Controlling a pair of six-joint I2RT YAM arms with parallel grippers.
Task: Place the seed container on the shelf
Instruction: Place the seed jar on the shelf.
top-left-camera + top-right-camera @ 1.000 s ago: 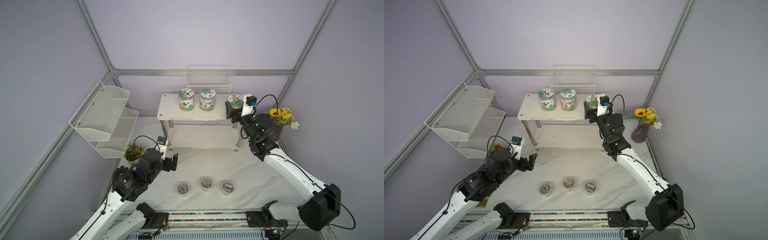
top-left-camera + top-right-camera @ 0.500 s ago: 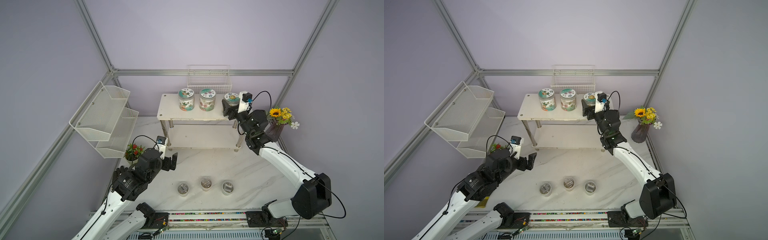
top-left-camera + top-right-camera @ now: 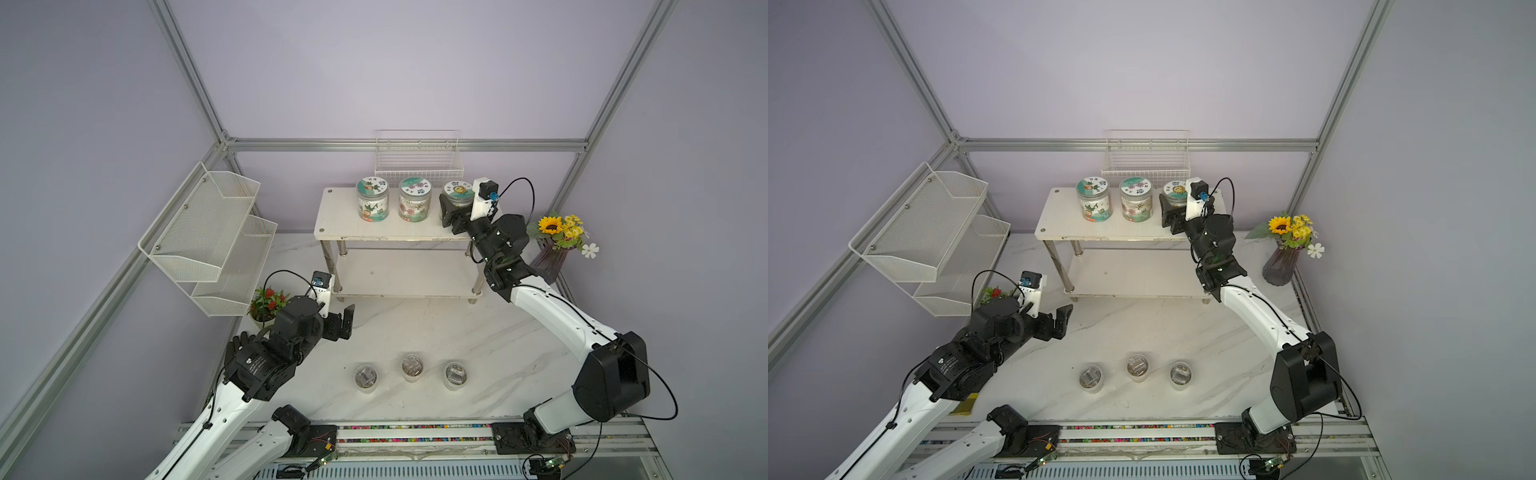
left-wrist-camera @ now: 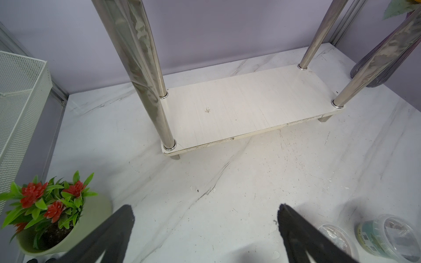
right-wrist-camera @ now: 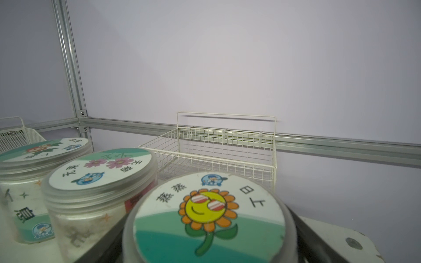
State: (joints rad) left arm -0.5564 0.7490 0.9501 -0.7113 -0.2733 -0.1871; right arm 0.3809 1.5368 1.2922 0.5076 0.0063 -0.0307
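Room beside the pink-flower-lidded clear jar (image 3: 414,201) is, I reckon, why my right tool (image 3: 458,210) pinches the sunflower-lidded round seed container (image 3: 457,189) at one end of the white chrome-legged shelf (image 3: 340,224), my left tool (image 3: 343,322) spread idle.

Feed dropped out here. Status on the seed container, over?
Left gripper open, empty. Right gripper closed on seed container, at end of shelf top board. Neighbouring jar close beside; contact unclear.
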